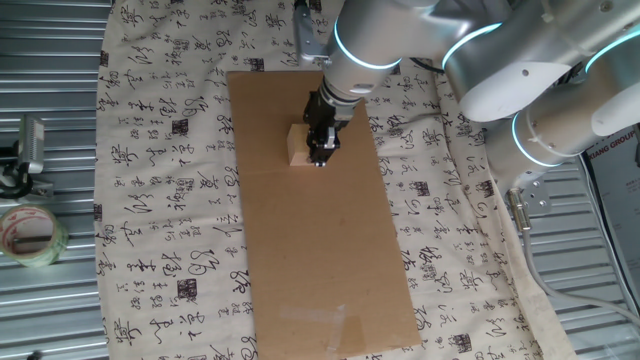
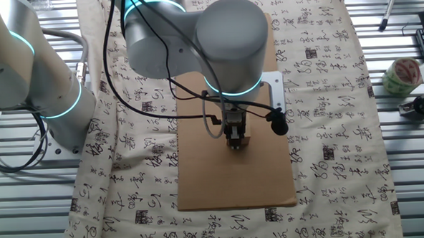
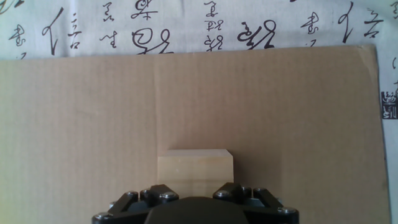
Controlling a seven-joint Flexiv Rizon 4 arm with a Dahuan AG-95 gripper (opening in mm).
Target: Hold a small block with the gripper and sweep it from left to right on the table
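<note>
A table (image 1: 70,300) with ribbed grey metal edges carries, from left to right, a roll of clear tape (image 1: 30,236) at the far left edge, then a cream cloth (image 1: 160,200) printed with black calligraphy, then a long brown cardboard sheet (image 1: 320,250) lying on the cloth. On the upper part of the cardboard sits the small block (image 1: 298,146), a pale tan wooden cube. The black end effector (image 1: 321,152) comes straight down onto the block's right side, at the end of a thick silver arm (image 1: 480,70) with glowing cyan rings that fills the right of the scene.

In the hand view the block (image 3: 195,167) sits directly in front of the finger linkages, but the fingertips themselves are hidden, so I cannot tell whether the fingers are clamped on the block or merely standing around it.

Risks, as a judgement: if the grip is loose or off-centre, the block could twist or slip free once dragging begins. Pressing down too hard could catch the cardboard and shift or buckle it on the soft cloth. A long sweep could also carry the block off the cardboard's edge onto wrinkled fabric, where it may snag.
</note>
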